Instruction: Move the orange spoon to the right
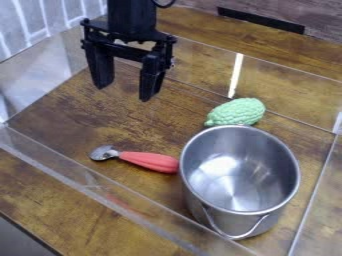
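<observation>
The orange spoon [138, 159] lies flat on the wooden table, its silver bowl pointing left and its red-orange handle ending beside the steel pot. My gripper [124, 84] hangs above the table at the upper left, pointing straight down. Its two black fingers are spread wide with nothing between them. It is well above and behind the spoon, not touching it.
A steel pot [241, 178] stands upright to the right of the spoon, empty inside. A bumpy green toy vegetable [237, 112] lies behind the pot. Clear plastic walls [80, 170] fence the table's front and sides.
</observation>
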Controlling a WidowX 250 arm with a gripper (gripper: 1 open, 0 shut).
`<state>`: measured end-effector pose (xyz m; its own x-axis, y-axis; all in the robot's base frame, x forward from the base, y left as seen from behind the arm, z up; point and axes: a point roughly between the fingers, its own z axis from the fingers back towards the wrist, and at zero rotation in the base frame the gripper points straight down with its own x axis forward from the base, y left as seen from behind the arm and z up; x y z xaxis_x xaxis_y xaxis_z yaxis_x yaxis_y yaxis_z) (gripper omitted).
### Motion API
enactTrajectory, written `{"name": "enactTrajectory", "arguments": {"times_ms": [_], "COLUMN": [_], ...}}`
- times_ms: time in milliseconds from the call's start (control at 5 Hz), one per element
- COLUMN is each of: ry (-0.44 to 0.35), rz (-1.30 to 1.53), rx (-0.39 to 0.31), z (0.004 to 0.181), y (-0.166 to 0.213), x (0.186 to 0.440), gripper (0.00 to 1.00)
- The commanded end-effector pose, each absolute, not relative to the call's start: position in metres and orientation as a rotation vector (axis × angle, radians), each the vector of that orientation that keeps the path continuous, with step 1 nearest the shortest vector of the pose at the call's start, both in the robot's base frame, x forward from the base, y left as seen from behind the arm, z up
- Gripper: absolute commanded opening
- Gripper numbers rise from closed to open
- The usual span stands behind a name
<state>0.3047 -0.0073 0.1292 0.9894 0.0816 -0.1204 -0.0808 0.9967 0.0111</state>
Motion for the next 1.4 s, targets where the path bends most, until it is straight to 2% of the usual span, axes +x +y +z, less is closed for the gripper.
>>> {"name": "enactTrajectory", "arguments": {"times_ms": [0,800,1000,1200], "ry": [0.075,0.101,0.103,0.095], "rz": [0.038,0.101,0.076,0.043], "rx": [0.006,-0.015,-0.017,-0.021], "z": [0.141,0.129,0.121,0.121], "y": [-0.001,0.034,0.024,0.013], "x": [0.31,0.308,0.315,0.322], "gripper": [1.0,1.0,1.0,1.0]}}
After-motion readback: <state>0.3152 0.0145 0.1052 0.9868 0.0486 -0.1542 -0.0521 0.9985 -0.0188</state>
